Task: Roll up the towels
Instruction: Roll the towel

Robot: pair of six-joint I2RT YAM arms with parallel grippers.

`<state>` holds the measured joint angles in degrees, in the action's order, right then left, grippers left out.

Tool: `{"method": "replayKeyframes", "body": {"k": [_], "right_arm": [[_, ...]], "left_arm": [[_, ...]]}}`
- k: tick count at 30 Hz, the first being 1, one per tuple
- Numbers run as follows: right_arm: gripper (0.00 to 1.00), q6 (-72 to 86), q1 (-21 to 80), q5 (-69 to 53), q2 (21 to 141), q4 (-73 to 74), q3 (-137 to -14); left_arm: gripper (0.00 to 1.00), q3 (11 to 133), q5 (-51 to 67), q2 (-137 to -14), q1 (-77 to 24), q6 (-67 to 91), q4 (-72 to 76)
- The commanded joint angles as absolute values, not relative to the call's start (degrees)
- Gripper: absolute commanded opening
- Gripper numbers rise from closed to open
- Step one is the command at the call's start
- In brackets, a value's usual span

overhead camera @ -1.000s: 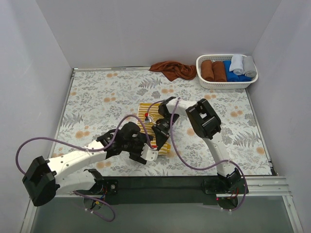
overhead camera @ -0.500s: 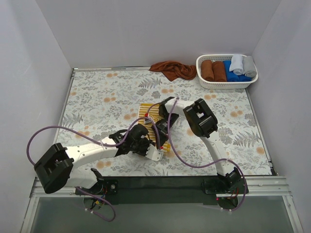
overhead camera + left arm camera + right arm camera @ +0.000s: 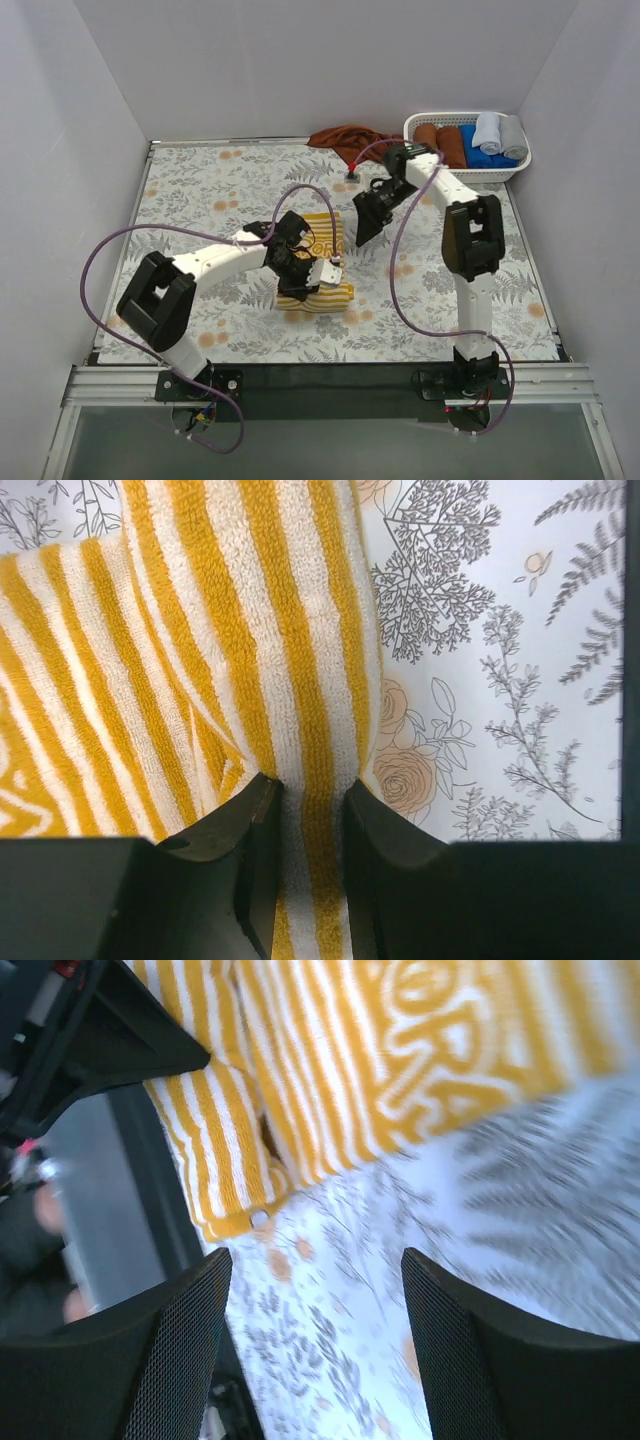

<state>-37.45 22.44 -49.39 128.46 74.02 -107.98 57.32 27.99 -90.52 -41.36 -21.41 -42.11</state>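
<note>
Left tool [image 3: 312, 792]: clamped on mustard-yellow white-striped cloth towel [image 3: 240, 630], lying on floral table [image 3: 200, 200].
Right tool [image 3: 312, 1260]: spread wide, seemingly empty; view blurred.

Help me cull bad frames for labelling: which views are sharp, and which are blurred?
Left wrist: sharp, the towel weave crisp where the left gripper pinches it. Right wrist: motion-blurred, the table print smeared at right, the towel soft. Top external: sharp, evenly lit, only faint shadows.
</note>
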Motion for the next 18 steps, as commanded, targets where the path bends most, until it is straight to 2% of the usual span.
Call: {"method": "replayKeyframes", "body": {"k": [1,9,14,18], "right_arm": [[0.63,-36.13,18.56,-44.13,118.93,71.03,-107.59],[0.63,-32.87,19.15,-36.57,97.77,56.01,-88.27],[0.63,-33.57,28.02,-26.74,89.84,47.05,-79.2],[0.64,-33.75,36.9,-17.59,85.61,38.07,-71.99]], "left_arm": [[0.12,63.18,38.83,-96.05,-38.68,-21.36,-55.71],[0.14,76.01,47.89,-112.56,-31.83,-24.69,-66.35],[0.15,81.64,52.81,-120.58,-25.68,-31.28,-73.99],[0.11,84.81,54.67,-123.57,-23.03,-32.43,-75.5]]}}
